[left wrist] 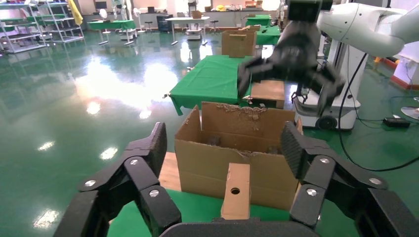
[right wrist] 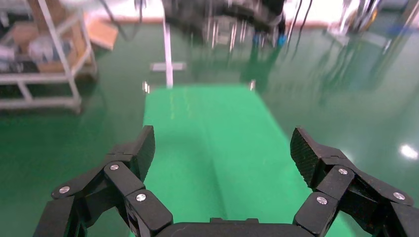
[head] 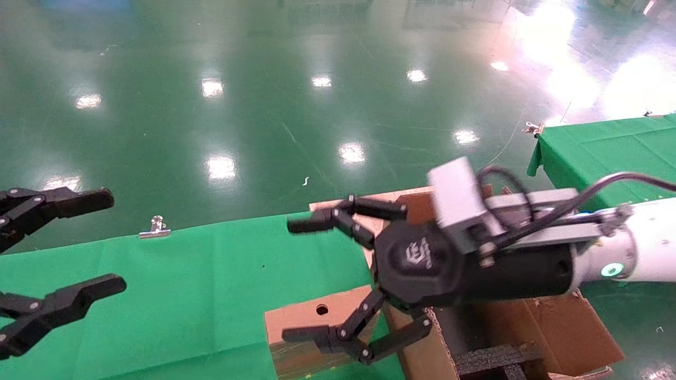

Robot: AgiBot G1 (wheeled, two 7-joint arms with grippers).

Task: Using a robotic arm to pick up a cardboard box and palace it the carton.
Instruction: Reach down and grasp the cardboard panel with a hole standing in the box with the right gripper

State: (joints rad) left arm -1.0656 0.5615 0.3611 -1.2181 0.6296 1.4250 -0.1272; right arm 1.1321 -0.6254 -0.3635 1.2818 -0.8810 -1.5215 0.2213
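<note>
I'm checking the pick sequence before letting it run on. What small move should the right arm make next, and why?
Probably lower the right gripper onto the box. Its fingers are spread wide and hold nothing, hanging above the box, which stands on edge on the green table just beside the carton. The left gripper waits open off to the left.

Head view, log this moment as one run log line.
right gripper: open, above box, not gripping | box: on table beside carton | left gripper: open, parked at table's left
</note>
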